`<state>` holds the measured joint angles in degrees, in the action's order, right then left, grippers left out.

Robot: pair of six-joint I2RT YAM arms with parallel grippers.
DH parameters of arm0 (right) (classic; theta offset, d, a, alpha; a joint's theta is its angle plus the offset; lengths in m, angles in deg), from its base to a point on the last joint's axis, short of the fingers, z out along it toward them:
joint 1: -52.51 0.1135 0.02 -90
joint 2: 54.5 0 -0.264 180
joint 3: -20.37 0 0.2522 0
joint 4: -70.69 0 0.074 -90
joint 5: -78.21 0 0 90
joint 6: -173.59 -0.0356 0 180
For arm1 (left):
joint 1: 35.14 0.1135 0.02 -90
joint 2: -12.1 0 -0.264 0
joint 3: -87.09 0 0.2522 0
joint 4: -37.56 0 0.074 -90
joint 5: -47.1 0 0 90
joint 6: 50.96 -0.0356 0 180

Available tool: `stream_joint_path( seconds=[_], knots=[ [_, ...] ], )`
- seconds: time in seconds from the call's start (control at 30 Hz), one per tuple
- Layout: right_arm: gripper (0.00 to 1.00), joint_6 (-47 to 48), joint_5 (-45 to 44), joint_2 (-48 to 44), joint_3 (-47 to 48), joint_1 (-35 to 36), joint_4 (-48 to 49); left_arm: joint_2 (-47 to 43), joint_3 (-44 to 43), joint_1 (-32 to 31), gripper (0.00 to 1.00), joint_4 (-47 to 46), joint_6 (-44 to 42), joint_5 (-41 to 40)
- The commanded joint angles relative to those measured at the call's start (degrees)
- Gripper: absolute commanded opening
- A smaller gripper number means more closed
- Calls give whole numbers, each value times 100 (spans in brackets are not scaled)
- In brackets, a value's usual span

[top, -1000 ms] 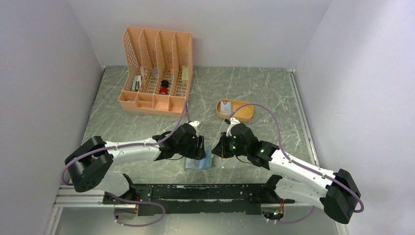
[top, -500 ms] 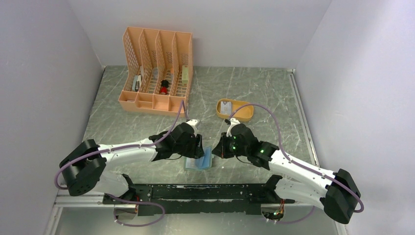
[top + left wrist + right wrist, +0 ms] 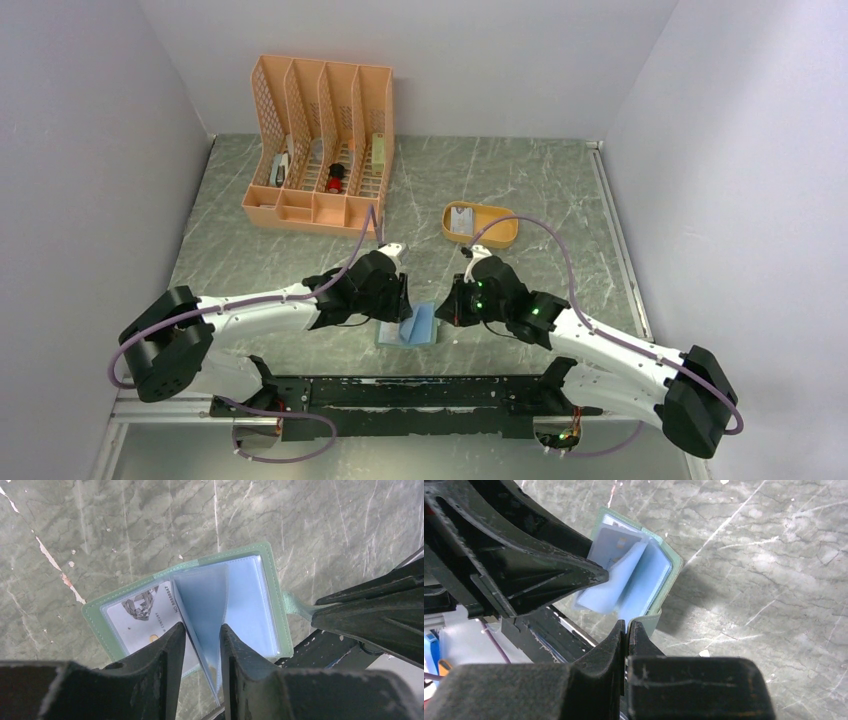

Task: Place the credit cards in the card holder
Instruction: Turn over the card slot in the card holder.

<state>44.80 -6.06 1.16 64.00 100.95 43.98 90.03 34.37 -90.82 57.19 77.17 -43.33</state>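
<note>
The sage-green card holder (image 3: 420, 326) lies open on the marble between both grippers. One credit card (image 3: 142, 617) sits in its left clear sleeve. A bundle of clear sleeves (image 3: 202, 600) stands up from the spine, between the fingers of my left gripper (image 3: 202, 630). Those jaws are narrow, with a gap still showing beside the sleeves. My right gripper (image 3: 626, 625) is shut on the holder's snap tab (image 3: 297, 607) at its right edge. Another credit card (image 3: 461, 220) lies in the mustard-yellow tray (image 3: 500, 232).
A peach lattice desk organizer (image 3: 320, 150) with small items stands at the back left. The black mounting rail (image 3: 400, 395) runs along the near edge just in front of the holder. Walls close in the table on the left, back and right.
My left gripper's jaws have narrowed around the clear sleeves, which now stand more upright. The right gripper has stayed shut on the tab.
</note>
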Motion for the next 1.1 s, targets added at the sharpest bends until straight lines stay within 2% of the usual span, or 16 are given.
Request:
stream_joint_path(
  seconds=[0.0,0.03,0.07,0.23,0.3,0.37,0.6,0.77,0.9,1.07],
  knots=[
    [0,-111,-87,-60,-160,-2,54,29,-145,-30,36,7,-82,-38],
    [0,-136,-109,-49,-165,-2,17,48,-147,-30,36,3,-75,-29],
    [6,-155,-134,-47,-165,-2,-19,61,-155,-26,36,-2,-71,-20],
    [45,-256,-394,-102,-113,-2,-307,114,-197,-30,36,-7,-69,-10],
    [55,-254,-559,-144,-29,-2,-490,141,-214,-26,36,-7,-69,-10],
    [59,-245,-572,-202,51,3,-607,168,-232,-26,36,-22,-70,-10],
    [61,-194,-294,-233,367,183,-452,205,-276,-31,36,-62,-49,66],
    [60,-320,-73,80,562,650,-45,253,-313,-31,36,-58,-60,95],
    [53,-670,144,344,300,820,548,326,-348,-33,36,-53,-56,117],
    [55,-1099,177,610,-157,850,1035,337,-373,-39,36,-65,-55,143]
  ],
)
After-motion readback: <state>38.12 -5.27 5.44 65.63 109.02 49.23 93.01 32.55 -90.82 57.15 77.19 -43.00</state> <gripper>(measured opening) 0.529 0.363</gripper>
